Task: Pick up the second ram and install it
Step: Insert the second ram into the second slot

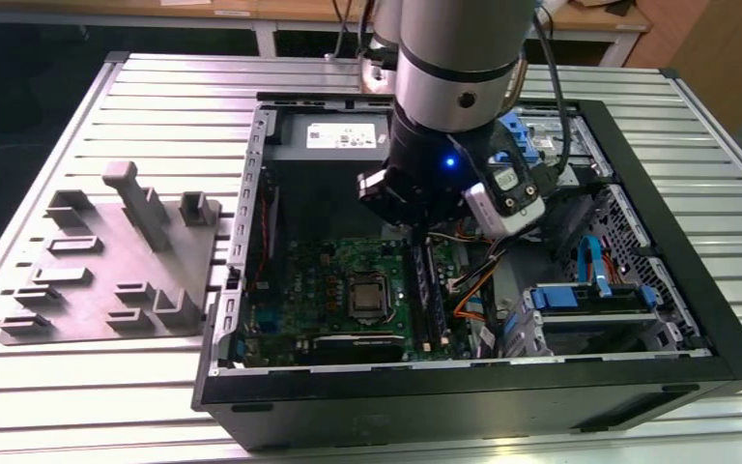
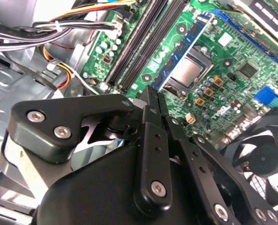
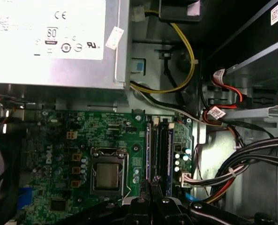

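1. Tool (image 2: pixel 154 93): fingers drawn together, tips just above the motherboard (image 3: pixel 59 140) slots.
2. Second ram (image 3: pixel 169 150): upright in a slot beside the tips.
3. Power supply (image 3: pixel 49 42) has white printed labels; cables (image 3: pixel 251 159) crowd alongside.

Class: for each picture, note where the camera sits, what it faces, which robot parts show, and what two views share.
Exterior view: off the arm, looking down into the open computer case; arm and claw show.
First wrist view: on the wrist, facing motherboard and power supply; claw shows.
Second wrist view: on the wrist, facing the motherboard; claw shows.
Both wrist views share the processor socket.
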